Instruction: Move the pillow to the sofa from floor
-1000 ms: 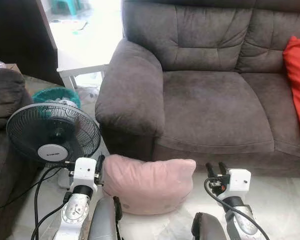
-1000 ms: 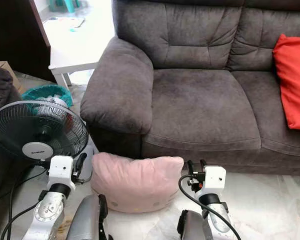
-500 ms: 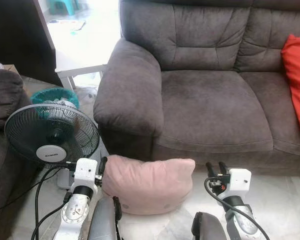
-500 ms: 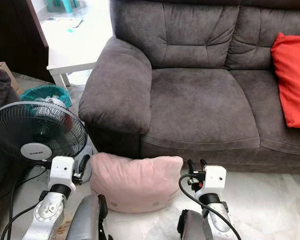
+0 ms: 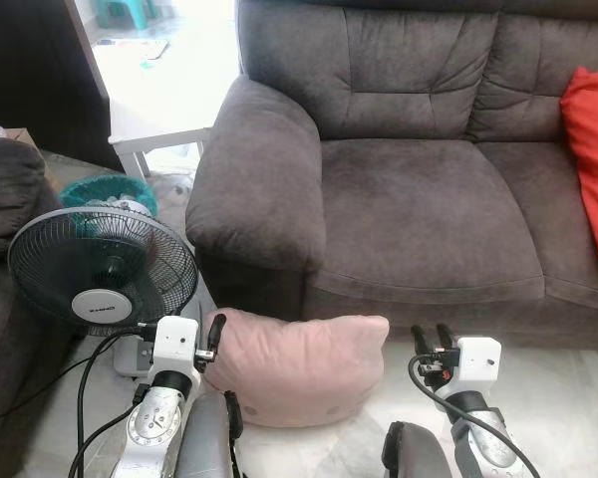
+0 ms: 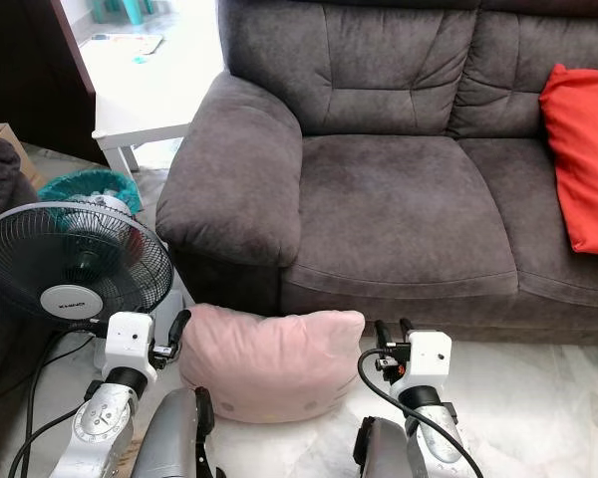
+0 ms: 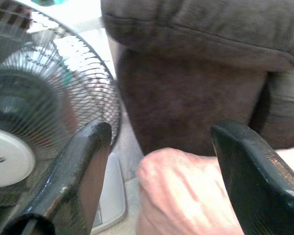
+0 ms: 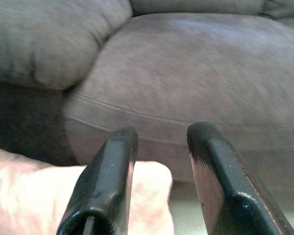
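The pink pillow point(image 5: 297, 365) sits on the floor against the sofa point(image 5: 419, 199) front, near the fan point(image 5: 102, 269). Left tool point(image 7: 159, 147), spread wide, is at its left corner; right tool point(image 8: 159, 142), narrowly parted, at its right. Soft and light, it should squash; pinch both corners.

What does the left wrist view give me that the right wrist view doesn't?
Left wrist view: the fan beside the sofa's armrest front, and the pink pillow's left corner between the open black fingers of the left gripper.

Right wrist view: the sofa seat cushion ahead, and the pillow's right corner beside the open right gripper.

Both: the grey sofa and the pillow, on the floor in front of it.
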`<state>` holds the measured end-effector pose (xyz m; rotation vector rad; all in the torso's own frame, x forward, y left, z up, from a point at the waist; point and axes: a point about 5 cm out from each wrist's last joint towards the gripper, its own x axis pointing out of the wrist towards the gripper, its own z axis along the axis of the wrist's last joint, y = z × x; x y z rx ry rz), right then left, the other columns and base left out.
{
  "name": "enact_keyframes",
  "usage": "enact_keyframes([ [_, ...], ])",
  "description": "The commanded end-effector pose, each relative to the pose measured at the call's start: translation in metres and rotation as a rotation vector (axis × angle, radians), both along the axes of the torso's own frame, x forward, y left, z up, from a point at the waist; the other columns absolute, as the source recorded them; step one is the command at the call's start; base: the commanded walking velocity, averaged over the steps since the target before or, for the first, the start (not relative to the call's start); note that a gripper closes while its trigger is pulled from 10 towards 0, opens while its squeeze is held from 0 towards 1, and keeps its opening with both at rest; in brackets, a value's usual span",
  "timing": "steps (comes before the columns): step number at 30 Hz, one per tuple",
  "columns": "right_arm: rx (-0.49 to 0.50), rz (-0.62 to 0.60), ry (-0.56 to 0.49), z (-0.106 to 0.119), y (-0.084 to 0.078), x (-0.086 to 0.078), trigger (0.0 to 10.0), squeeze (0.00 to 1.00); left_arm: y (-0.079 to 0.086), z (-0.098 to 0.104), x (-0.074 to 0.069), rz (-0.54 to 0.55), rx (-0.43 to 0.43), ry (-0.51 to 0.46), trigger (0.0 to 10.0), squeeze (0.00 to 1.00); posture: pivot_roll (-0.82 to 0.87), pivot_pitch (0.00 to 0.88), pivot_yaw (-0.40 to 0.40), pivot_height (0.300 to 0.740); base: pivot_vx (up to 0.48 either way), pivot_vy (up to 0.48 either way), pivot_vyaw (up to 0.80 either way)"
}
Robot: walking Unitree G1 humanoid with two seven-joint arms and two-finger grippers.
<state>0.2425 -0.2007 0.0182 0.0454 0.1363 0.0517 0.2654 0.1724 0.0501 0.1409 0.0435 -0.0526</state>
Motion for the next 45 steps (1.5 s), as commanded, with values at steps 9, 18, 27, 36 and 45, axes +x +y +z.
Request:
enact_keyframes([
  [9,0.023,-0.002,-0.005,0.0,0.003,0.004,10.0,0.0,0.008,0.0,-0.003,0.018,-0.001,0.01,10.0,0.0,0.06,0.053,-0.043,0.54,0.371,0.0,0.18],
  [18,0.031,-0.004,0.007,-0.004,0.002,0.004,10.0,0.0,0.01,-0.013,-0.004,-0.012,-0.027,0.098,10.0,0.0,0.06,0.053,-0.042,0.54,0.382,0.0,0.0],
  [27,0.029,0.002,0.007,-0.003,0.003,0.005,10.0,0.0,0.02,-0.055,-0.022,-0.002,-0.063,0.384,10.0,0.0,0.06,0.052,-0.045,0.54,0.106,0.0,0.0],
  [36,0.024,0.007,-0.003,-0.001,0.003,0.005,10.0,0.0,0.036,-0.078,-0.032,0.093,-0.125,0.526,10.0,0.0,0.04,0.055,-0.056,0.54,0.0,0.0,0.0],
  [45,0.008,0.016,-0.016,0.003,-0.002,0.005,10.0,0.0,0.053,-0.077,-0.018,0.154,-0.196,0.57,10.0,1.0,0.02,0.067,-0.077,0.54,0.0,0.0,0.0],
])
